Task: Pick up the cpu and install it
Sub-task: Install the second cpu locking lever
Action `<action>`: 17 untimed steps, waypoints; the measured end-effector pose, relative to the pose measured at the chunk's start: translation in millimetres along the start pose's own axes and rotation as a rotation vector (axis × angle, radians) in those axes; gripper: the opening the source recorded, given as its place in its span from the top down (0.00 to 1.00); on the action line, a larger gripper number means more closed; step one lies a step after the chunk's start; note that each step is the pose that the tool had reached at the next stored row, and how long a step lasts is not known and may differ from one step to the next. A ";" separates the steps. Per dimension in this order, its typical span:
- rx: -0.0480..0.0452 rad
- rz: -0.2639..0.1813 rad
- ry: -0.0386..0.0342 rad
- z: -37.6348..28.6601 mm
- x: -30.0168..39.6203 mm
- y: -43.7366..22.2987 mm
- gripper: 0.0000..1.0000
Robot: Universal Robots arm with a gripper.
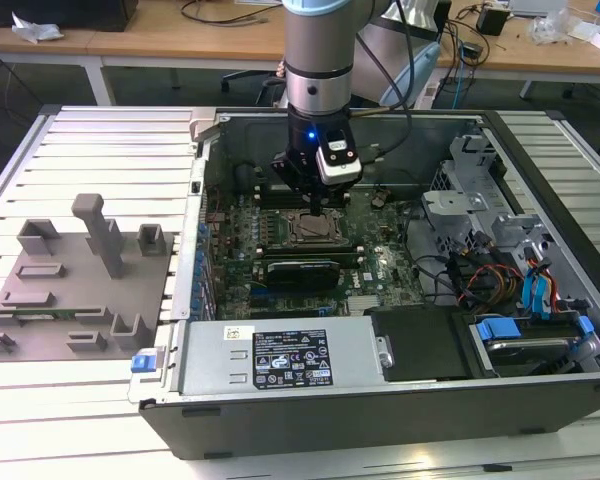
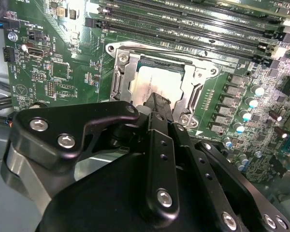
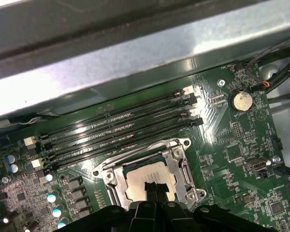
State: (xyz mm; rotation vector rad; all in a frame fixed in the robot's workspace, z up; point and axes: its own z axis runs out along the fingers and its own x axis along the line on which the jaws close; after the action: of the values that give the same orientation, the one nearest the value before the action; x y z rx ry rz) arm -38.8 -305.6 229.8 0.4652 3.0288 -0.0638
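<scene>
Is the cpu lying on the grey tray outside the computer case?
No. In the first wrist view the cpu sits inside the socket frame on the motherboard.

A slatted white table point(image 1: 90, 140) carries an open computer case point(image 1: 380, 400) and a grey fixture point(image 1: 75, 290).

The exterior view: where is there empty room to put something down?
The ribbed white table is bare behind the grey fixture block and in front of it. Inside the open computer case it is crowded: green motherboard, cables, and black gripper over the silvery cpu.
</scene>
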 end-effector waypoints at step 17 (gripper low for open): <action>-0.0036 -0.058 0.0016 -2.1 -5.2 -15.9 0.89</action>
State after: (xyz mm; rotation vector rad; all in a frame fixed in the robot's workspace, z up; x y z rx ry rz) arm -38.8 -322.2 232.8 0.3773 3.0434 -0.0615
